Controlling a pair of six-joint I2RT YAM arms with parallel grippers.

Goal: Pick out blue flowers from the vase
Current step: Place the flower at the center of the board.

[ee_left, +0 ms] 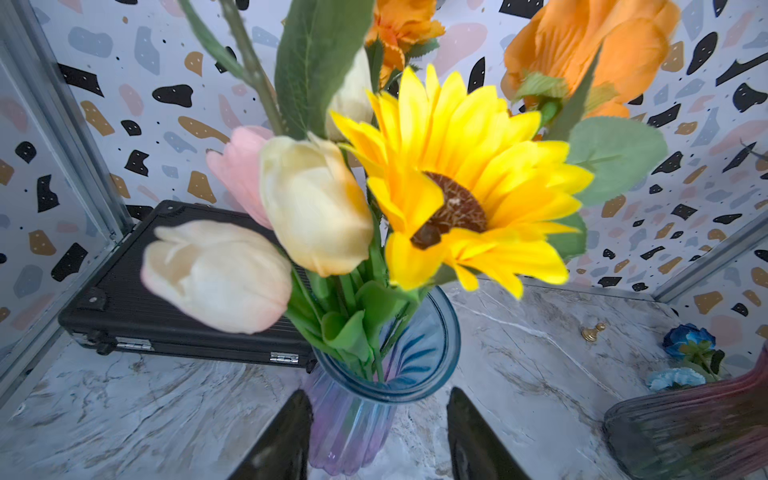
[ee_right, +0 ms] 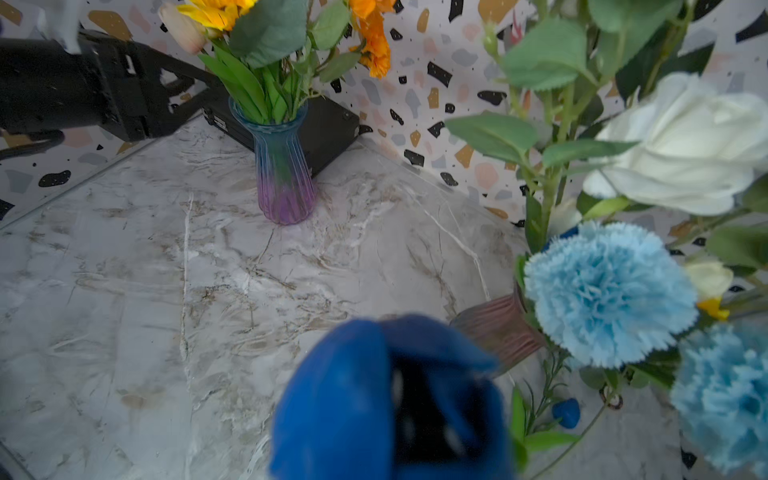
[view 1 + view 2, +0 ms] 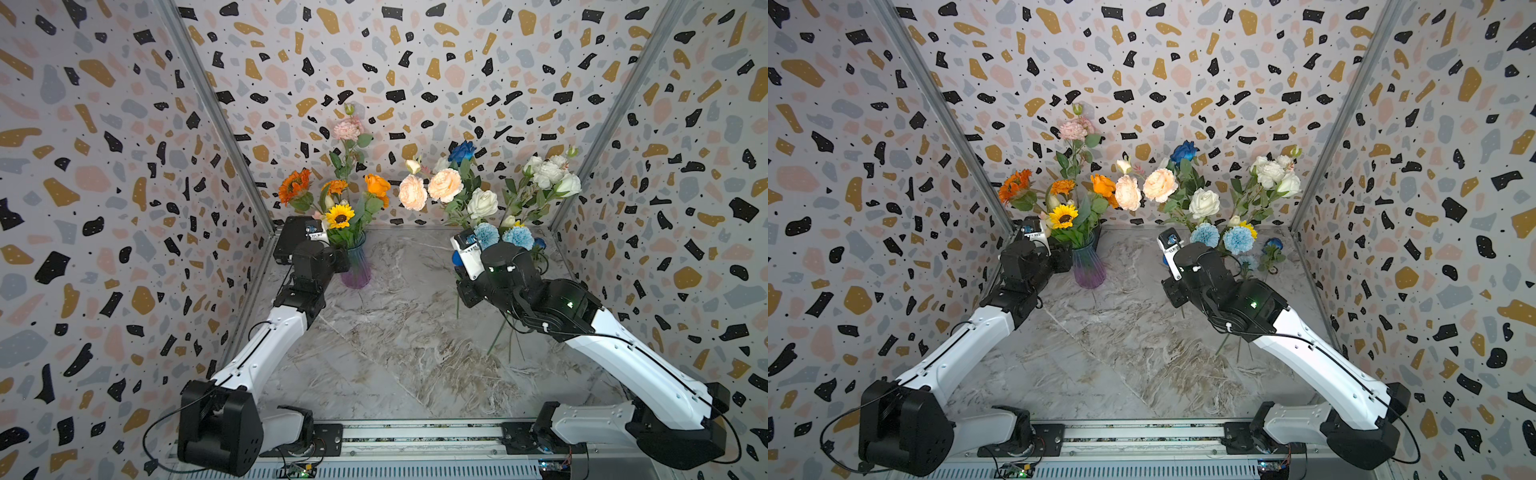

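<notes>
Pale blue flowers [image 3: 518, 237] [image 2: 609, 293] and a deep blue rose [image 3: 462, 151] stand with white and peach roses in a pinkish ribbed vase [image 2: 498, 328] at the back right, mostly hidden behind my right arm in both top views. My right gripper [image 3: 458, 272] is shut on a deep blue tulip [image 2: 345, 399], whose head hides the jaws in the right wrist view. More blue flowers [image 3: 1273, 245] [image 1: 690, 338] lie on the table beside that vase. My left gripper [image 1: 380, 395] is open, with its fingers short of a blue-and-purple vase [image 1: 353, 432].
The blue-and-purple vase [image 3: 356, 270] holds a sunflower [image 1: 457, 178], orange blooms and tulips. A black case [image 3: 291, 239] lies behind it in the back left corner. Green stems [image 3: 496, 340] stick out on the table under my right arm. Patterned walls close in three sides.
</notes>
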